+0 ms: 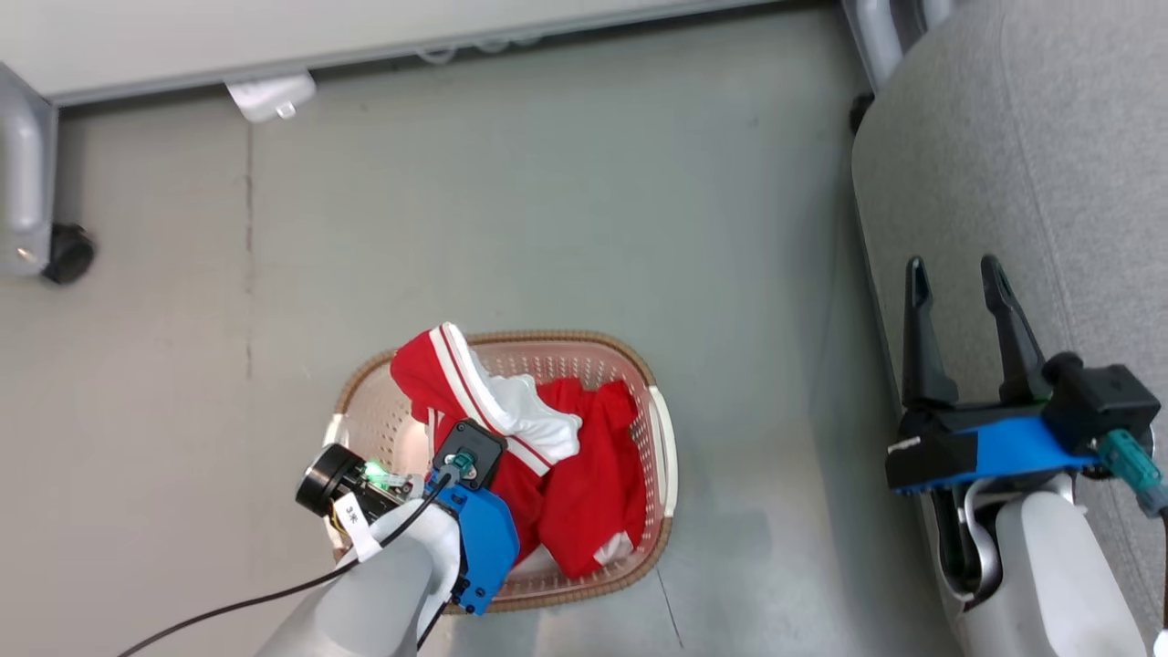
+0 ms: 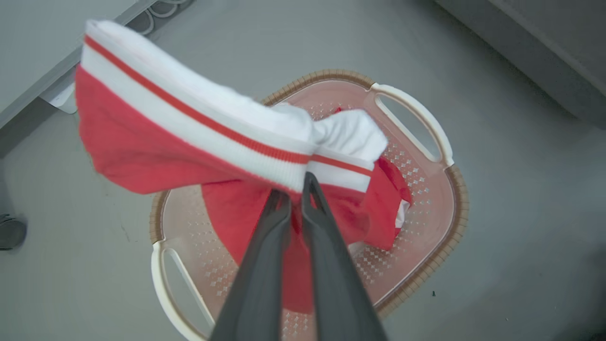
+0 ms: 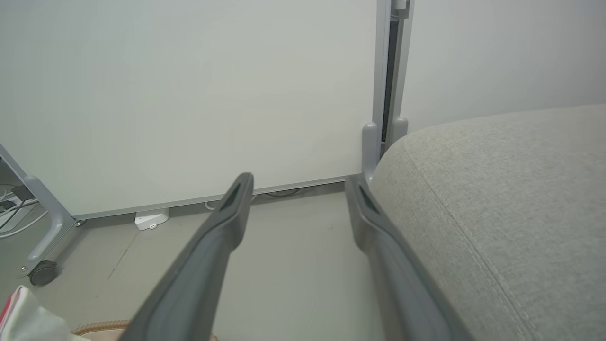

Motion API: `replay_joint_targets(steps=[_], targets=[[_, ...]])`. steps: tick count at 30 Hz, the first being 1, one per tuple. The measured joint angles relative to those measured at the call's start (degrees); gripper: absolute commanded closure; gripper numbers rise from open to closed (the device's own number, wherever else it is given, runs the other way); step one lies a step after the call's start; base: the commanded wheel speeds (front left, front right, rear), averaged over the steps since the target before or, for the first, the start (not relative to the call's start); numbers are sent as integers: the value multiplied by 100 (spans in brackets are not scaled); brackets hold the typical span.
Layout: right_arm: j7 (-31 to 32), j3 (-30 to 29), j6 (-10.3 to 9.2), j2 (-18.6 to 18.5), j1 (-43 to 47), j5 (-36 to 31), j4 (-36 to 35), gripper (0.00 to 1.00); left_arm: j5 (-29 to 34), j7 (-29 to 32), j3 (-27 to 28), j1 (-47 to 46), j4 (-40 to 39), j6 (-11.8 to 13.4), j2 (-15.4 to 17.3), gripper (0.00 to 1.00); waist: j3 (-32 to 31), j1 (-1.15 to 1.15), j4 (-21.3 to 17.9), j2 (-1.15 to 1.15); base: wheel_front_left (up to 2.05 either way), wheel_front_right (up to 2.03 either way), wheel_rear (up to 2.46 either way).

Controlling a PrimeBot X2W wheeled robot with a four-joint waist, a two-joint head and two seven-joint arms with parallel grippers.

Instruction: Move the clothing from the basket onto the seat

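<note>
We clamp left fingers on a garment over the basket; right fingers stand apart; next, carry it to the seat at three o'clock.

The bright red cloth garments look soft, with ribbed white trim. The cream perforated plastic basket is smooth, its brown rim woven-look. The light grey fabric seat is coarse and matt.

Grey floor carrying the basket; the seat stands to the basket's right, a black caster well apart to its left.
</note>
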Motion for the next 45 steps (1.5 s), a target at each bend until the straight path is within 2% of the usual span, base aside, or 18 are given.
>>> replay_joint_targets(steps=[3, 8, 13, 27, 45], targets=[[1, -40, 0, 0, 159, -22, 41, 0, -175, -18, -65, 29, -65, -26, 0, 100, -259, 0, 61, 0, 0, 0, 0], [0, -66, 0, 0, 410, -56, 85, 0, -372, -144, -2, -233, 148, -331, 0, 100, -657, 0, 171, 0, 0, 0, 0], [1, -74, 0, 1, 592, -62, 130, 0, -512, -405, -8, -253, 250, -424, 0, 100, -983, 0, 271, 0, 0, 0, 0], [0, -58, 0, 0, 1018, -24, 234, 0, -929, -800, -153, -304, -254, -343, 1, 100, -1684, 1, 433, 0, 0, 0, 0], [0, 82, 0, 0, 1407, -9, 270, 0, -1251, -879, 2, -399, -1408, -252, 0, 100, -2268, 1, 549, 0, 0, 0, 0]])
